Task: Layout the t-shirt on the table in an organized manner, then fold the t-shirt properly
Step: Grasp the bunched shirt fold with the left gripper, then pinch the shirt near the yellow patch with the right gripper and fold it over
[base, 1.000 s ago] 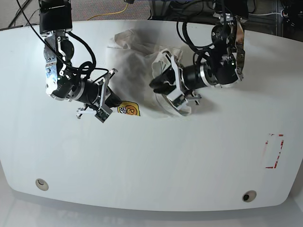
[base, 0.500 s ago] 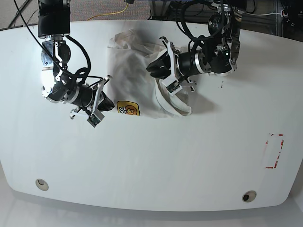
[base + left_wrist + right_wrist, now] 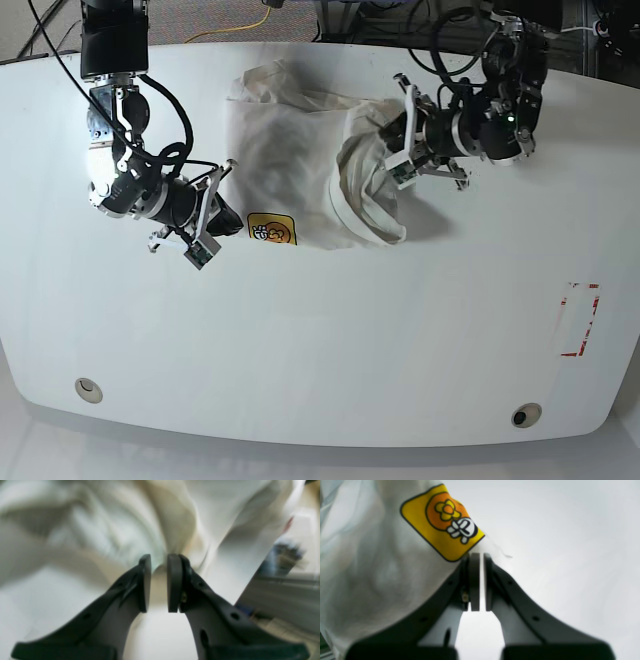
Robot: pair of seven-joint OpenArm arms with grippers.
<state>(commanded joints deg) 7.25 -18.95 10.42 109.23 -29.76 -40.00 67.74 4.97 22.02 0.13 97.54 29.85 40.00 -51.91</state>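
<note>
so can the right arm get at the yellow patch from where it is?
Probably yes: in the right wrist view the right gripper sits right at the patch, jaws nearly closed, and nothing lies between them.

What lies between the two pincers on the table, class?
In the base view, the rumpled t-shirt spans the stretch between the right pincer and the left pincer; its yellow graphic shows beside the right one.

Speckled floor (image 3: 200, 18) with yellow cable (image 3: 235, 30)

Soft cloth t-shirt (image 3: 290, 150), glossy table (image 3: 320, 340)
</note>
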